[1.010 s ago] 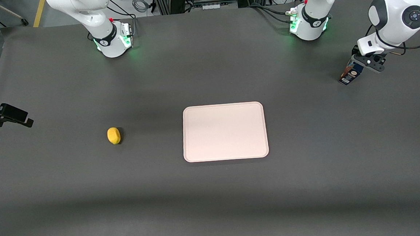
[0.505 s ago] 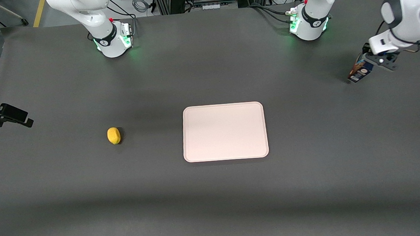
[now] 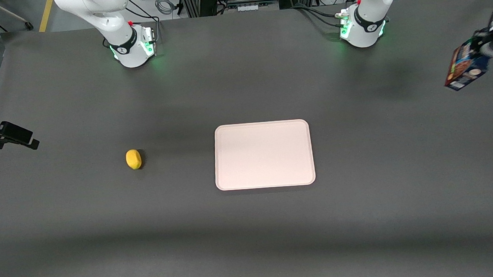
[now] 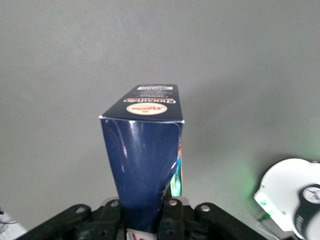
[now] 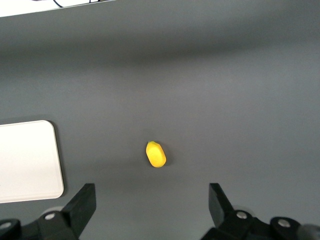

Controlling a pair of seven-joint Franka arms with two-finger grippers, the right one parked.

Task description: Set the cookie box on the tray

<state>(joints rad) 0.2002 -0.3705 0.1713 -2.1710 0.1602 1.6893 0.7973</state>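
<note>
Dark grey matte sheeting is seen covering the whole worktop (image 3: 252, 232), smooth and unmarked. Near its middle a large flat tray (image 3: 264, 154) is laid, pale pink, rectangular, with rounded corners and a low raised rim; nothing is carried on it. Well apart from the tray, at the working arm's end of the worktop, the cookie box (image 3: 464, 66) is held tilted in the air above the surface. It is shown as a small narrow carton of glossy dark navy-blue card, with colourful print on one face and a round white-and-red logo on its end panel (image 4: 150, 107). The end effector (image 4: 145, 220) is closed on the carton's other end, its black fingers pressed against both sides. A small yellow lemon-shaped object (image 3: 133, 158) is seen on the worktop toward the parked arm's end, apart from the tray.
</note>
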